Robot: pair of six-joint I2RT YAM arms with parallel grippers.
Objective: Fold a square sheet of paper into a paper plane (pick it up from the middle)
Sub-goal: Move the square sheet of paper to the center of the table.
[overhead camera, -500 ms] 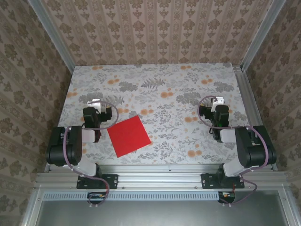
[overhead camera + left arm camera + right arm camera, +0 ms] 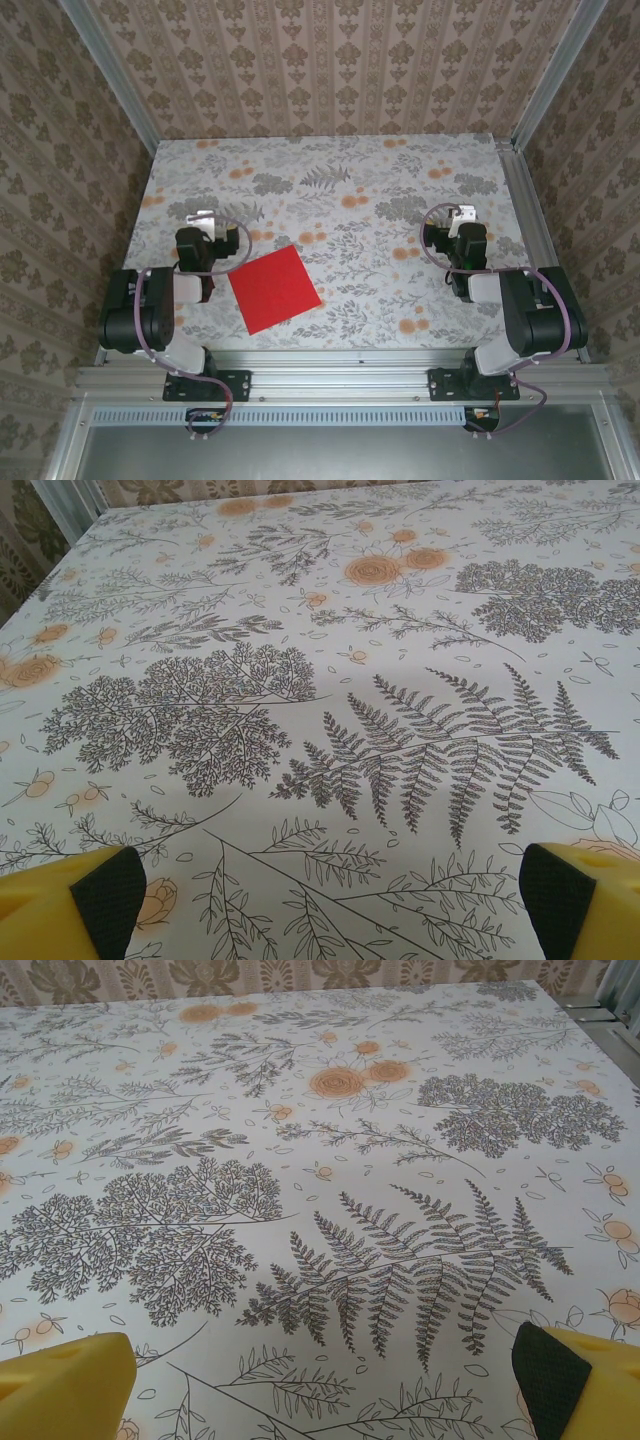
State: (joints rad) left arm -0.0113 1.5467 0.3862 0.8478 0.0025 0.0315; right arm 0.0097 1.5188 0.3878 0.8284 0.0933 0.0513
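Observation:
The square sheet of bright red paper (image 2: 275, 289) lies flat on the floral tablecloth near the front edge, turned at a slight angle. My left gripper (image 2: 200, 217) hovers just left of and behind the sheet, apart from it. In the left wrist view its yellow fingers (image 2: 70, 910) stand wide apart at the bottom corners, open, with bare cloth between them. My right gripper (image 2: 463, 213) is far to the right of the paper. Its fingers (image 2: 65, 1390) are likewise spread open over bare cloth.
The table (image 2: 330, 180) carries a grey cloth printed with ferns and orange flowers. Patterned walls close in the back and both sides, with metal rails (image 2: 527, 215) along the edges. Both arm bases (image 2: 150, 320) sit at the near edge.

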